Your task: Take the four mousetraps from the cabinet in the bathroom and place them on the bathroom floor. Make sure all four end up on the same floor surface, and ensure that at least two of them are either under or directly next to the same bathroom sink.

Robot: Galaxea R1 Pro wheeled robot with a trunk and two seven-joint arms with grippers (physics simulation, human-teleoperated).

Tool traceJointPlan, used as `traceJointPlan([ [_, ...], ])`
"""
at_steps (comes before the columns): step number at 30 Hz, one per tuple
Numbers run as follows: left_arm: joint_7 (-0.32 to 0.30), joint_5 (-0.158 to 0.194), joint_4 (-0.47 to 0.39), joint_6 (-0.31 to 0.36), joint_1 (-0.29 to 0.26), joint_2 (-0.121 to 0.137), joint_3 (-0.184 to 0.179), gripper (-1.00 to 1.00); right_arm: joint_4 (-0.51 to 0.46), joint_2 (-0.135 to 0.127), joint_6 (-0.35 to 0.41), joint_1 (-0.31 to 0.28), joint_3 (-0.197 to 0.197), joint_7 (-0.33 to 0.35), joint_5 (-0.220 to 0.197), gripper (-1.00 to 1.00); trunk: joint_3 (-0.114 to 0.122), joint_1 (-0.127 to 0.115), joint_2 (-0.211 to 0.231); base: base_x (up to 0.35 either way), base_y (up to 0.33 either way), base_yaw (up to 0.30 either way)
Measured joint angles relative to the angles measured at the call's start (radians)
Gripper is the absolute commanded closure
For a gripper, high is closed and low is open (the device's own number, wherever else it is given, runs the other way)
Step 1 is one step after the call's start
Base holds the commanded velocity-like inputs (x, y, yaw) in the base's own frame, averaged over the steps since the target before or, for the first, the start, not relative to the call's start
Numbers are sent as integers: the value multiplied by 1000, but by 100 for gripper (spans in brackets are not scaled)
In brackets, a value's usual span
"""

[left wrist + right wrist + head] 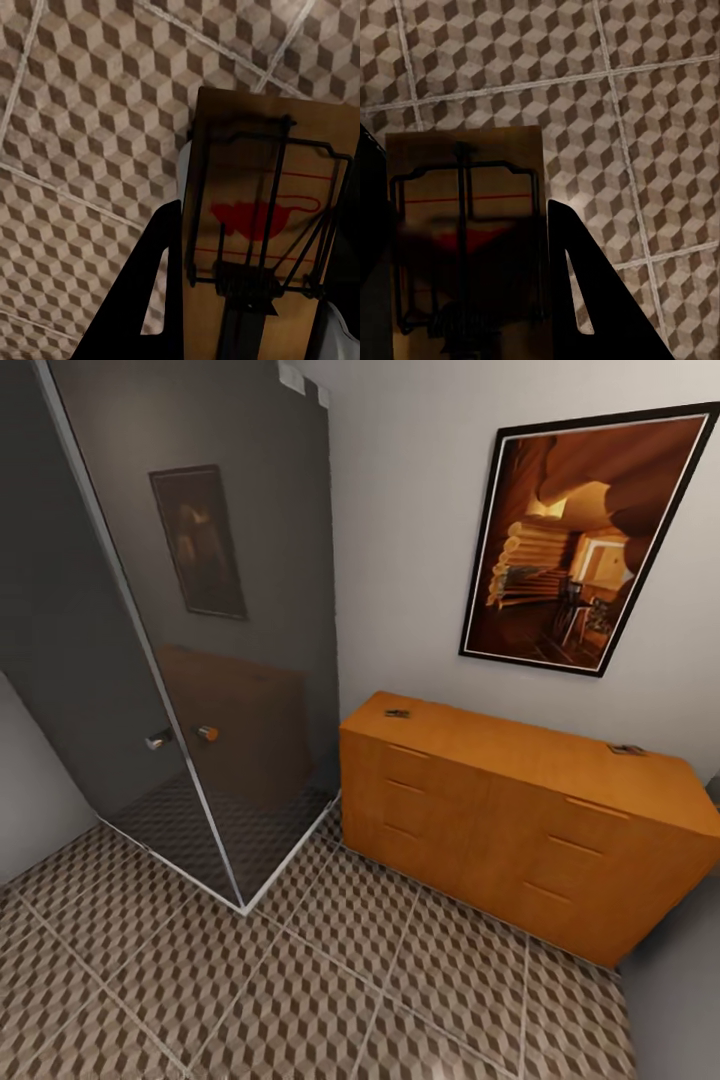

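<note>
with a mousetrap (262, 225) clamped in our left end effector (247, 300) and another mousetrap (465, 225) in our right end effector (472, 300), 2 traps (397, 713) remain on the cabinet (500, 820), so next we find the sink.

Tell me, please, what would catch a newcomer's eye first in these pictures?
Probably the orange-brown cabinet against the wall, with two small mousetraps on its top, under a large framed picture. A dark glass shower enclosure stands beside it. Each wrist view shows a mousetrap held close between dark fingers above the cube-patterned floor.
</note>
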Motion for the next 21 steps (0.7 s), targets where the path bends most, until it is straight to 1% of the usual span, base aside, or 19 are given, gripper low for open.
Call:
traceJointPlan([
  [21,0,-1,0,0,0,0,0,100,2,3,1,0,0,0,2,100,0,0,0,0,0,289],
])
